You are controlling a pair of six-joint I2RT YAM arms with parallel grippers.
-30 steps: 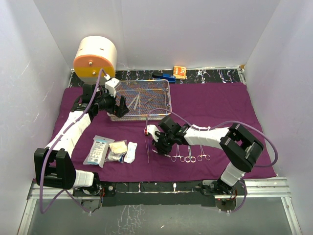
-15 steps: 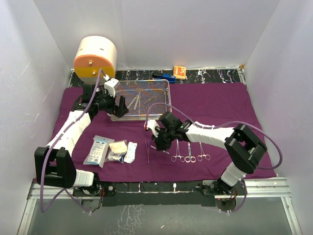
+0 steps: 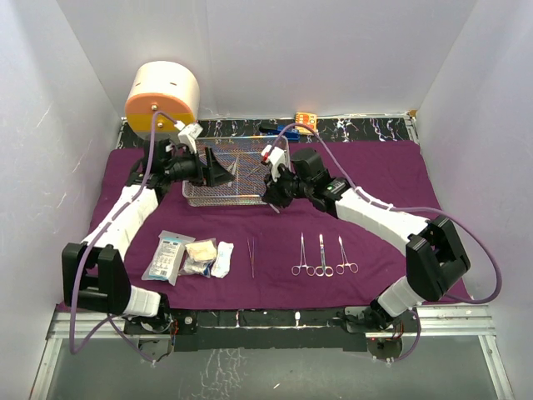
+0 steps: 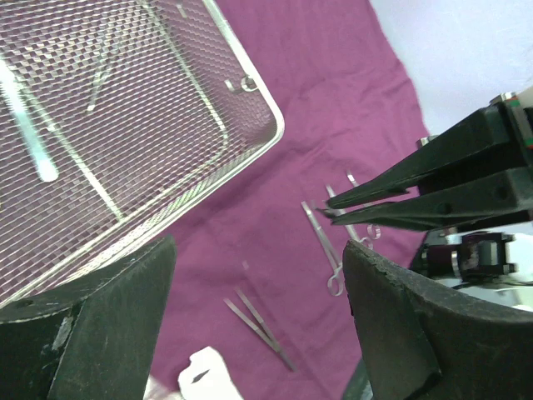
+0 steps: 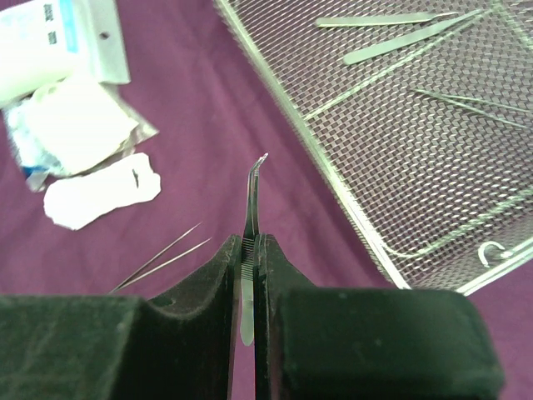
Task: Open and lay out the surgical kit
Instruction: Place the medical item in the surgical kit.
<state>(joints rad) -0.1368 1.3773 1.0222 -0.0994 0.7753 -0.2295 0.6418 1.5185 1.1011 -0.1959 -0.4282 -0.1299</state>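
**Overhead view:** the purple cloth (image 3: 375, 179) lies spread flat across the table. The wire-mesh tray (image 3: 221, 201) sits toward its far left, near a cream-and-orange drum (image 3: 162, 98). Closer to the arms, gauze and packets (image 3: 190, 255), a pair of tweezers (image 3: 251, 257) and three forceps (image 3: 323, 255) lie in a row on the cloth. The right gripper (image 3: 273, 193) hangs by the tray's near right corner, and the left gripper (image 3: 218, 171) is at the tray's left end.

**Right wrist camera:** only this view shows the right gripper's fingers pinched tight on a thin steel instrument (image 5: 252, 193) with a curved tip, held above the cloth beside the tray.

**Left wrist camera:** the left gripper's jaws are spread wide with nothing between them. Below them is the tray's corner, with several slim tools lying inside the mesh.
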